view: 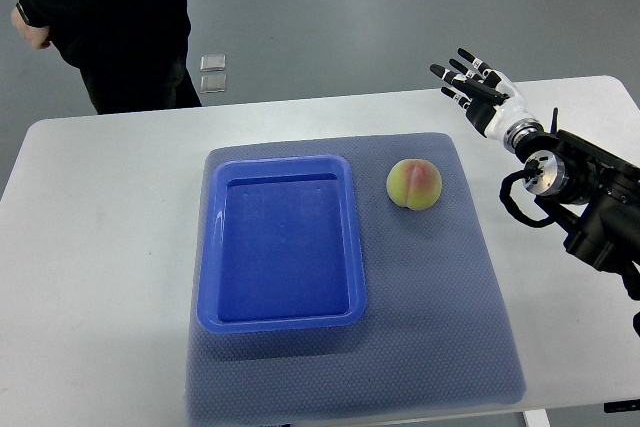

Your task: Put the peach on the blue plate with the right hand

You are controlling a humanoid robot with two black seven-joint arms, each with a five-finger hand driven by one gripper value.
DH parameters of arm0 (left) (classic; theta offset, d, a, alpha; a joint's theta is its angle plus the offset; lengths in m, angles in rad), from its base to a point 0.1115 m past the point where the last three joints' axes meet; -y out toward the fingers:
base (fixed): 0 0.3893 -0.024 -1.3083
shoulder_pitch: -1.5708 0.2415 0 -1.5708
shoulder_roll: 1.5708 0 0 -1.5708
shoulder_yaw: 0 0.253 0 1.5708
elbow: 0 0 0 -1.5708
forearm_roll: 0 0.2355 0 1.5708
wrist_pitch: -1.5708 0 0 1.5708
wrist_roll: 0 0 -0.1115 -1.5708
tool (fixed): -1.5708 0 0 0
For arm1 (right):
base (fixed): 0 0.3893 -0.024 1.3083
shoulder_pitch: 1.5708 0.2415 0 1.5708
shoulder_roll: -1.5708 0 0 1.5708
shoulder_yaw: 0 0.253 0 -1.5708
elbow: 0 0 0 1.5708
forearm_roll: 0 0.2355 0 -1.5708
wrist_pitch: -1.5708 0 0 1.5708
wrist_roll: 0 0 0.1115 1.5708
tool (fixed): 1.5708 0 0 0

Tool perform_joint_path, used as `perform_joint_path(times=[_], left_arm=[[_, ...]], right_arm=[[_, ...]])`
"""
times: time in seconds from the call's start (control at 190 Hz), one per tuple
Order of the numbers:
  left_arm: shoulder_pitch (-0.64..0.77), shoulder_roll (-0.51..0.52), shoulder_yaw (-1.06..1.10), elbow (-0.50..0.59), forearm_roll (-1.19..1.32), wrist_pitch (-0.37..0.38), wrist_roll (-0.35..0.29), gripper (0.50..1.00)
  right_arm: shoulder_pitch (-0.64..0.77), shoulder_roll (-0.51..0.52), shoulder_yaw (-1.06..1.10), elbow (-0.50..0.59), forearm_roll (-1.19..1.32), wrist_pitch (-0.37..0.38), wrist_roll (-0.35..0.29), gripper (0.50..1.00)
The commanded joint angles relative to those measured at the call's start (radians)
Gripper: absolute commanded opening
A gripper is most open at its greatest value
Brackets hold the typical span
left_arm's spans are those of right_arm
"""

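My right hand [478,87] hovers above the table's [100,247] far right part, behind and right of the peach [414,184]. The peach rests on the mat [450,307], just right of the plate [282,243], apart from it. A person [110,17] stands beyond the far left edge.

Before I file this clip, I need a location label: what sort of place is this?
Probably a robotics lab or test space: a white table with a grey mat on a bare grey floor, a staged blue plastic tray and peach, and a person standing by.
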Motion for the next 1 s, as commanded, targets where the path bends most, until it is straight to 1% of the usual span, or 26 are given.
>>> perform_joint_path(times=[0.0,0.996], left_arm=[[0.000,0.000,-0.002,0.000,0.000,0.000,0.000,1.000],[0.000,0.000,0.001,0.002,-0.002,0.000,-0.003,1.000]], right_arm=[[0.000,0.001,0.001,0.000,-0.033,-0.002,0.000,0.928],[-0.001,-0.005,0.001,0.002,-0.073,0.002,-0.003,0.928]])
